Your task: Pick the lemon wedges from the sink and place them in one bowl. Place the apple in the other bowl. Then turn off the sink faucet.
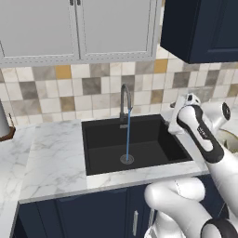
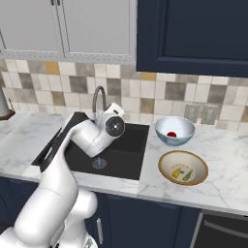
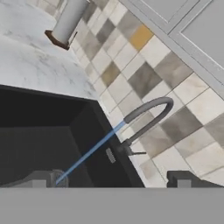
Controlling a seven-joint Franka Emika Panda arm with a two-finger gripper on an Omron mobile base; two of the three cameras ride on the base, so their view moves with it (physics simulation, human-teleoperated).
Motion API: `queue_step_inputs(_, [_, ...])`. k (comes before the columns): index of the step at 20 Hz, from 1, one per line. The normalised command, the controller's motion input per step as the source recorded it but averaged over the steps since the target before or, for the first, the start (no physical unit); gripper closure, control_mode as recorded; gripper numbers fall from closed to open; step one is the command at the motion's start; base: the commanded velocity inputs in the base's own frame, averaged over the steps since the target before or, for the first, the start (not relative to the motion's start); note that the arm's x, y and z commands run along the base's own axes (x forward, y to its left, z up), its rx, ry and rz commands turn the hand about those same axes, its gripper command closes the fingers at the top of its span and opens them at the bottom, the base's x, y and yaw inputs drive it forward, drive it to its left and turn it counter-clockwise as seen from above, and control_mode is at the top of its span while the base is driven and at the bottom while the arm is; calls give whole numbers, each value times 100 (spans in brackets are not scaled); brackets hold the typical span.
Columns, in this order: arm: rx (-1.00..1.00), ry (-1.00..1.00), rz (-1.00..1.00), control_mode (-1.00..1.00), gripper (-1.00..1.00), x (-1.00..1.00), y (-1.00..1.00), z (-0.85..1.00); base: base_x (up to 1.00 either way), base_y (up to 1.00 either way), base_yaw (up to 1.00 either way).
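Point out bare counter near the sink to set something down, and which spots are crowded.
Free: the white marble counter left of the black rectangular sink, up to the tiled wall; also the strip right of the shallow tan-rimmed bowl. Crowded: right of the sink, where that bowl and the pale blue-white bowl sit close; the white arm crosses the sink.

Open basin, tap and water stream in the middle

The sink point(image 1: 139, 144) lies bare inside, but the sink faucet point(image 1: 125, 103) rises at its back rim and a thin blue water stream point(image 1: 128, 137) drops to the drain point(image 1: 127, 159), splitting the basin. Marble surface point(image 1: 51, 158) to the left lies free; overhead cabinets point(image 1: 76, 28) cap the room above the tap.
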Motion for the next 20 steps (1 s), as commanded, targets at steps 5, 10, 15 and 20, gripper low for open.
queue_step_inputs(5, [38, 25, 1, -100, -100, 47, -38, -11, 0, 0, 0])
queue_step_inputs(10, [23, 11, 3, -100, -100, 39, -14, -7, 0, 0, 0])
queue_step_inputs(15, [0, -10, 0, -100, -100, 13, 12, -31, 0, 0, 0])
queue_step_inputs(20, [7, 0, -3, -100, -100, 30, 16, -36, 0, 0, 0])
